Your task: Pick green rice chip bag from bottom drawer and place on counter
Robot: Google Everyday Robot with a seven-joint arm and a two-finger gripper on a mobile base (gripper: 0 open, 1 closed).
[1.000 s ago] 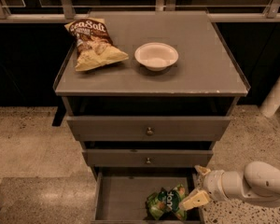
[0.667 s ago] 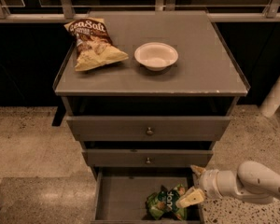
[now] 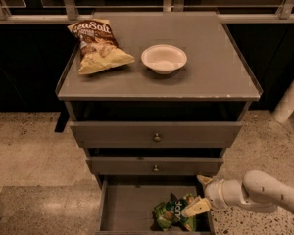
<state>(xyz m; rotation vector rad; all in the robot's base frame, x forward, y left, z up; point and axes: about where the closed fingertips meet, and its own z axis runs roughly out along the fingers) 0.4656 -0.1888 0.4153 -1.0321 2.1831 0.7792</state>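
Note:
The green rice chip bag (image 3: 172,213) lies crumpled on the floor of the open bottom drawer (image 3: 127,204), at its front right. My gripper (image 3: 200,195) reaches in from the right on a white arm, just right of the bag. Its fingers are spread apart. The lower fingertip (image 3: 196,208) lies against the bag's right edge, and the upper one is near the drawer's back right corner. The bag is not lifted. The grey counter (image 3: 210,72) is the cabinet's top, above the drawers.
A brown-and-yellow Sea Salt bag (image 3: 98,45) and a white bowl (image 3: 164,58) sit on the counter's left and middle. Two shallower drawers with round knobs (image 3: 157,137) stick out slightly above the bottom drawer. A white post (image 3: 289,102) stands at the right.
My gripper has moved a little left, toward the green bag, and its lower finger now reaches the bag's edge. The bag has not moved.

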